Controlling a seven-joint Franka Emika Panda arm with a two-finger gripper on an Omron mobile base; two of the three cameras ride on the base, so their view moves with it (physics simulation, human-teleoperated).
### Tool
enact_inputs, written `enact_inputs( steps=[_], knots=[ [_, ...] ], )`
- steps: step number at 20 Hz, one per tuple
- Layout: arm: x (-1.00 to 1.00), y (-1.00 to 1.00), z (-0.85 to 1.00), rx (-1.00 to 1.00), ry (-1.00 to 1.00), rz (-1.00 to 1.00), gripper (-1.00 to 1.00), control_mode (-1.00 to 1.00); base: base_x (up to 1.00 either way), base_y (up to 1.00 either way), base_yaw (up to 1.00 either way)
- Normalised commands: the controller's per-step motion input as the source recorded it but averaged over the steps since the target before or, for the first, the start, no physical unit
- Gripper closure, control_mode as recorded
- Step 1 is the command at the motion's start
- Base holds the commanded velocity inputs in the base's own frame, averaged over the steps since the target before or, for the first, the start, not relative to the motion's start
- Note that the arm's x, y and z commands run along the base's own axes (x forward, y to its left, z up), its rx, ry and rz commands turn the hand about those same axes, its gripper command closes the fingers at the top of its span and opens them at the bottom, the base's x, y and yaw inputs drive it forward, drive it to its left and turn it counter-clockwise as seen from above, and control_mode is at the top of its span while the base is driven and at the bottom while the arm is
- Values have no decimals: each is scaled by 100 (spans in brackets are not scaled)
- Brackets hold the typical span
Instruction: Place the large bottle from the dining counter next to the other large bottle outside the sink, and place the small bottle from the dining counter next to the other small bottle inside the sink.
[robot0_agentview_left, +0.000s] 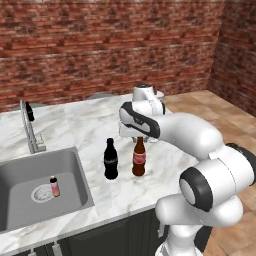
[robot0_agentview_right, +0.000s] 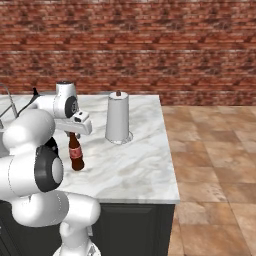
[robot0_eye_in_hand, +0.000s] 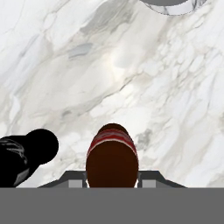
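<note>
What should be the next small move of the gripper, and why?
Probably open the gripper and rise straight up. The large bottle stands upright on the counter, close beside the other large bottle and outside the sink, so this placement looks done. The fingers sit at its neck, so a sideways pull could tip it.

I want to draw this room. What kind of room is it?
Most likely a kitchen: a marble counter holds a metal sink with a faucet, and bottles stand out, like the brown bottle.
</note>
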Motion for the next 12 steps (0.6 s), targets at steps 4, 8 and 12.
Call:
enact_inputs(
  steps=[4, 8, 12],
  knots=[
    [0, 0, 0, 0, 0, 0, -100, -100, 0, 0, 0],
    [0, 0, 0, 0, 0, 0, -100, -100, 0, 0, 0],
    [0, 0, 0, 0, 0, 0, -100, -100, 0, 0, 0]
  ],
)
